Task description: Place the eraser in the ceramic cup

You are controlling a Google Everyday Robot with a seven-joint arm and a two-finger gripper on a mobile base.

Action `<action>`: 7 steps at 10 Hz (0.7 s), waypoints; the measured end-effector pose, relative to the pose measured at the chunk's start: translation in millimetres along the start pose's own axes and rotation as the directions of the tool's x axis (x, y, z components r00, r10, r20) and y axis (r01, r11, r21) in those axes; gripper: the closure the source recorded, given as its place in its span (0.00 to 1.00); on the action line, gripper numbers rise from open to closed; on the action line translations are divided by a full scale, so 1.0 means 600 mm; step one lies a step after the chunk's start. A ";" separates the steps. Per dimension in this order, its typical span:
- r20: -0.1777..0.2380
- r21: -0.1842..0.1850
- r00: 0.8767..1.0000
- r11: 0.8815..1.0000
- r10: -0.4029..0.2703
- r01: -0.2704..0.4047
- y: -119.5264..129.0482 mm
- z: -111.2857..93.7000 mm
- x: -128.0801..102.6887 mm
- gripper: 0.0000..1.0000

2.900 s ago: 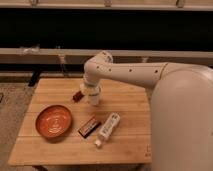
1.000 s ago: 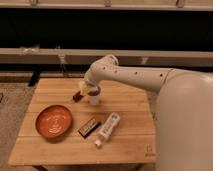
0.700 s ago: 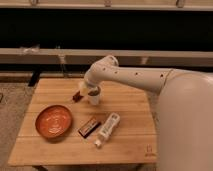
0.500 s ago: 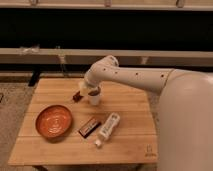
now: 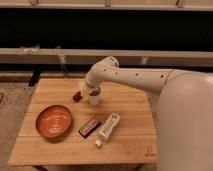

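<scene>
One ceramic cup (image 5: 94,98) beneath claw (image 5: 93,91)

White ceramic cup (image 5: 94,98) upright beneath gripper (image 5: 92,91), eraser seemingly hidden

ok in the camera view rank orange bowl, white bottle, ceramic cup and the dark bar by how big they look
1. orange bowl
2. white bottle
3. ceramic cup and dark bar: look alike, unranked; the gripper sits over the cup's top.
</scene>
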 end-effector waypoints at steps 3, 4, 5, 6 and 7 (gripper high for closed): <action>-0.018 -0.012 0.999 1.000 0.028 -0.028 0.020 -0.008 0.012 0.30; -0.023 -0.017 0.999 0.999 0.036 -0.037 0.027 -0.009 0.017 0.30; -0.026 -0.023 0.999 0.999 0.047 -0.048 0.037 -0.010 0.021 0.30; -0.028 -0.031 0.998 0.998 0.059 -0.060 0.047 -0.010 0.027 0.30; -0.029 -0.037 0.997 0.997 0.067 -0.068 0.055 -0.008 0.030 0.30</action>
